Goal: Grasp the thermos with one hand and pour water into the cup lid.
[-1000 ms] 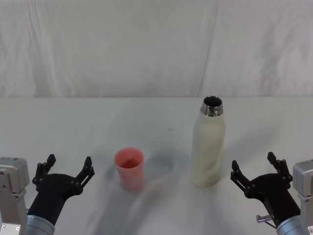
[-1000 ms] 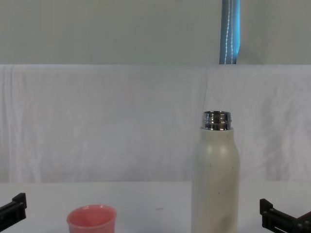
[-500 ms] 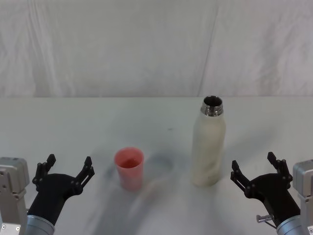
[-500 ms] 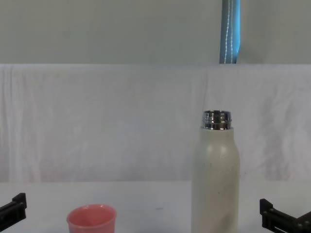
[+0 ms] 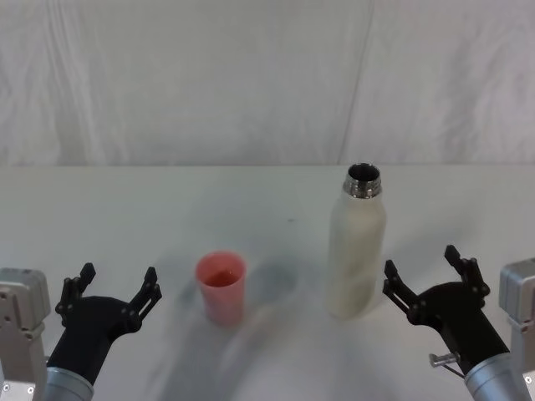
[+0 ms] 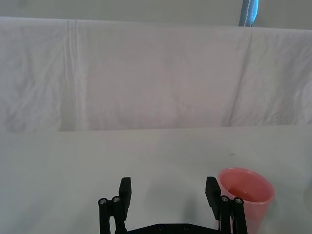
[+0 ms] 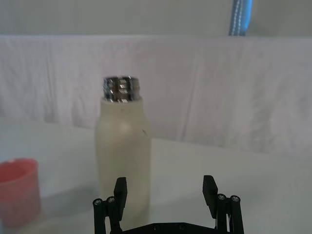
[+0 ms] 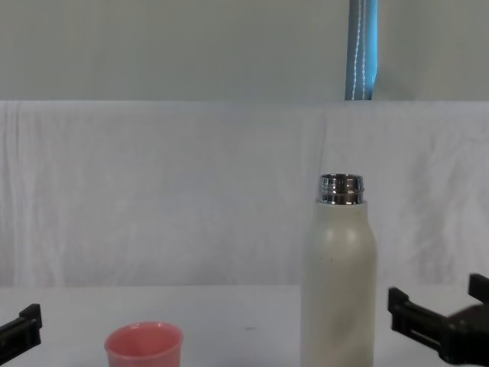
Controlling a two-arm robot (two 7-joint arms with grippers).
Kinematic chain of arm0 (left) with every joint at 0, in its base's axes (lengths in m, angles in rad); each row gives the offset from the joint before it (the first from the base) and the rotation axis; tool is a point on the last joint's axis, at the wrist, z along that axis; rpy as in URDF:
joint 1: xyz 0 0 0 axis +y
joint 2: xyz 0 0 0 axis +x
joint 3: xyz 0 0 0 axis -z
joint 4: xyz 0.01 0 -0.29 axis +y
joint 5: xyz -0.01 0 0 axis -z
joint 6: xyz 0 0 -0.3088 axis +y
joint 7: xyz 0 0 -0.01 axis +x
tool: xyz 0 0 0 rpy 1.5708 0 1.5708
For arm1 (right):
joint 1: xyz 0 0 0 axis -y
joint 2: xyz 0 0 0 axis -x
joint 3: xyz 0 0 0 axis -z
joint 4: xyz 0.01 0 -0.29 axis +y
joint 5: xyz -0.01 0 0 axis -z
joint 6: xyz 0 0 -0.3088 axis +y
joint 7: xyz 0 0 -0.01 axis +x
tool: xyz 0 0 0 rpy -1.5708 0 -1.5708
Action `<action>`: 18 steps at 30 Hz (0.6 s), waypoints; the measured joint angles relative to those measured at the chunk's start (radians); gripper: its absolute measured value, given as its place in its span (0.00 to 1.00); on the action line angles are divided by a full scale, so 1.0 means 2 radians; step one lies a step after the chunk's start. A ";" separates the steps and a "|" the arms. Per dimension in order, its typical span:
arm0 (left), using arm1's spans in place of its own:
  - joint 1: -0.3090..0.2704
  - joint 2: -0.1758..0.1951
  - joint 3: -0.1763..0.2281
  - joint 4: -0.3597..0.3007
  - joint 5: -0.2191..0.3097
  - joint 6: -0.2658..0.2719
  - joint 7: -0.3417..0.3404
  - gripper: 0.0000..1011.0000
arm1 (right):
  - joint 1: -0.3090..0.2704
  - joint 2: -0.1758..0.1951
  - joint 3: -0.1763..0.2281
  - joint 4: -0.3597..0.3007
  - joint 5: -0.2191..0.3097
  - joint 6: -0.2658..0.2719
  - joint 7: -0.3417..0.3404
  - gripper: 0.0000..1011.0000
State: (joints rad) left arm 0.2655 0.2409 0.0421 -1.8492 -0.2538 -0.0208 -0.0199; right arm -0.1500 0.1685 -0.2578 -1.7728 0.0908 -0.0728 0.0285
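Thermos standing upright and uncapped on the white counter, its steel neck open to the top; cup lid standing upright, mouth up, well to the thermos's left and slightly nearer the robot. Neither object has shifted since half a second ago.

Right gripper: compared with the earlier head view, it has moved forward and inward toward the thermos, so that its inner fingertip now lies just beside the lower wall of the bottle, apparently not touching it. Its jaws are spread wide apart and hold nothing. In the chest view the same gripper has risen higher into the lower right corner and sits closer to the bottle than before. In the right wrist view the thermos stands ahead of the gripper, offset toward one finger rather than centred between them.

Left gripper: unchanged in position, low on the left, apart from the cup lid, jaws spread apart and empty. In the left wrist view the cup lid stands just beside one finger.
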 joint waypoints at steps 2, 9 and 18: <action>0.000 0.000 0.000 0.000 0.000 0.000 0.000 0.99 | 0.006 -0.003 0.000 0.000 0.003 0.001 0.010 0.99; 0.000 0.000 0.000 0.000 0.000 0.000 0.000 0.99 | 0.029 -0.008 0.002 0.007 0.008 0.013 0.040 0.99; 0.000 0.000 0.000 0.000 0.000 0.000 0.000 0.99 | 0.056 -0.001 0.004 0.018 0.015 0.026 0.079 0.99</action>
State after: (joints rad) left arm 0.2655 0.2410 0.0421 -1.8492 -0.2538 -0.0207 -0.0199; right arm -0.0371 0.1663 -0.2492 -1.7368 0.1218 -0.0209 0.1865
